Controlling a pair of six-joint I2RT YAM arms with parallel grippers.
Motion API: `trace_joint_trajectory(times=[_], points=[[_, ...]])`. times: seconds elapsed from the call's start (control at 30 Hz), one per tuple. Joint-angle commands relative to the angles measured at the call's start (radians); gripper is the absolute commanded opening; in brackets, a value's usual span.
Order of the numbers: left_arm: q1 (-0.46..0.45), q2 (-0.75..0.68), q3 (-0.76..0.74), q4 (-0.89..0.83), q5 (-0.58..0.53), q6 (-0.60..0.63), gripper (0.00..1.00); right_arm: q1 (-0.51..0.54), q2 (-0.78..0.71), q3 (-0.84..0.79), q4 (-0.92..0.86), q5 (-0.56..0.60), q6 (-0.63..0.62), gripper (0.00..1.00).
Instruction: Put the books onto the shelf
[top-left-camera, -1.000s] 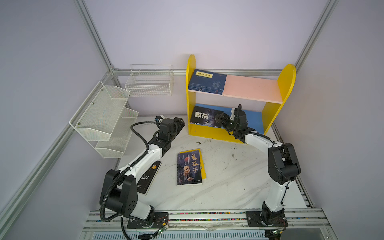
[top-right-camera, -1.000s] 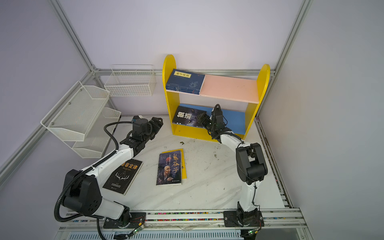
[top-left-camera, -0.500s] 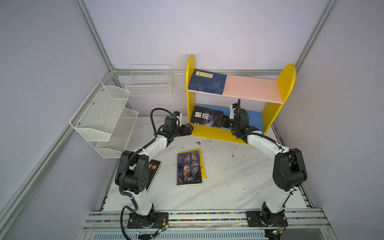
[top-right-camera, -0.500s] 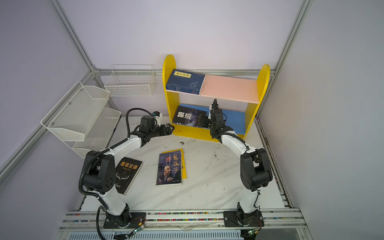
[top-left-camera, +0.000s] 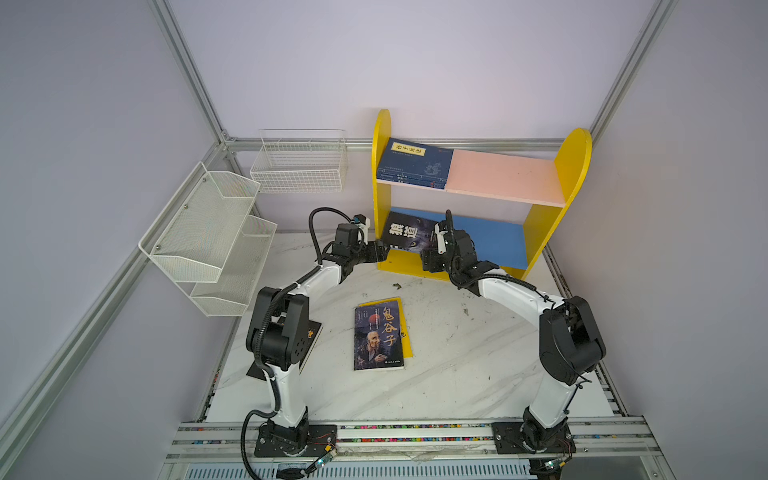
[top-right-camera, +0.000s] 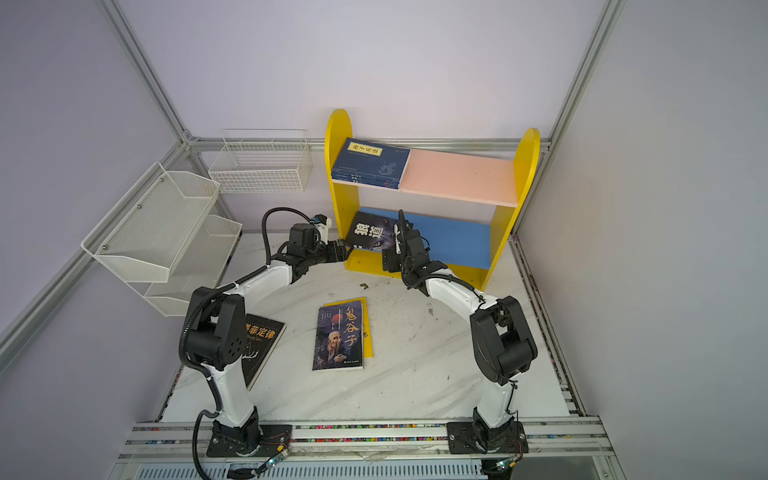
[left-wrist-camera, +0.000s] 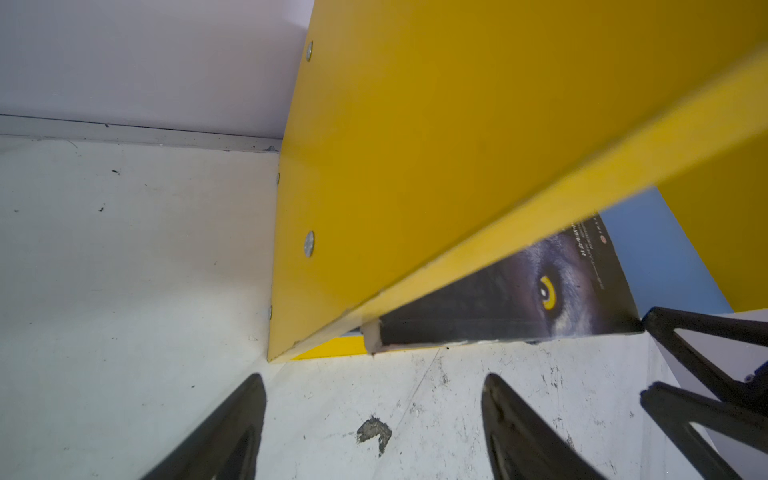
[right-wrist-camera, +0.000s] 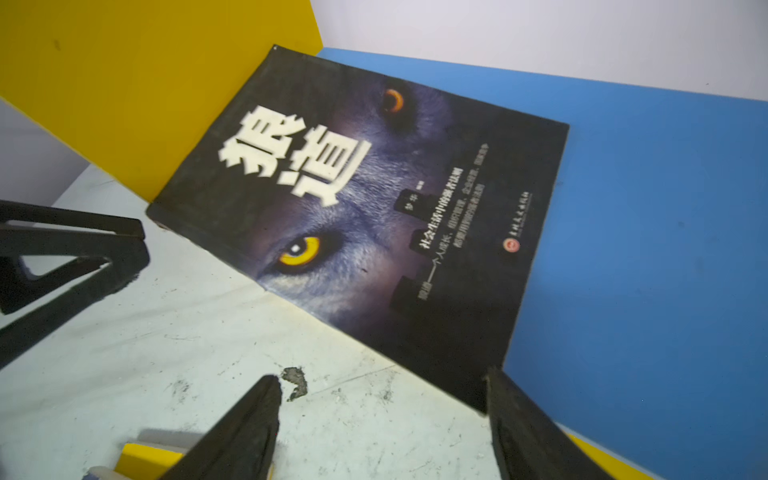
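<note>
Near the worktop's (top-left-camera: 457, 374) front-left corner a black book (top-right-camera: 259, 345) is lying flat, partly under the left arm. At the middle a portrait book (top-left-camera: 379, 336) is resting on a yellow book (top-left-camera: 408, 332).

Farther back, at the foot of the shelf (top-left-camera: 548, 224), both grippers are attending to the wolf book (right-wrist-camera: 374, 208). It is lying flat at the left end of the blue board (top-left-camera: 490, 245), its front edge sticking out over the worktop. The left gripper (left-wrist-camera: 374, 378) is hovering with fingers apart just before the book's left front corner and the yellow side panel, holding nothing. The right gripper (right-wrist-camera: 380, 374) is standing apart too, with the book's right front corner lying between its fingers, close to one and unclamped.

The step in hand looks like seating this book. The next move is probably calling for a level push from the front until the edge is sitting flush, without skewing it against the panel. On the pink board (top-left-camera: 498, 174) a navy stack (top-left-camera: 415, 164) is already sitting at the left end.

The worktop is showing white marble, scuffed and chipped. A mesh rack (top-left-camera: 208, 232) and a wire basket (top-left-camera: 299, 162) are hanging on the pale lilac walls (top-left-camera: 457, 62) by the back-left corner, with aluminium frame (top-left-camera: 187, 75) running up it.
</note>
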Motion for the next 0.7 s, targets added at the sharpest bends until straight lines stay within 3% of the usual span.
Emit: trace_joint_trajectory(times=[0.0, 0.67], points=[[0.006, 0.001, 0.104, 0.026, 0.008, 0.046, 0.79, -0.002, -0.028, -0.013, -0.008, 0.033, -0.034, 0.80], [0.006, 0.011, 0.105, 0.016, -0.032, 0.067, 0.67, -0.004, 0.062, 0.040, 0.026, -0.025, -0.033, 0.74]])
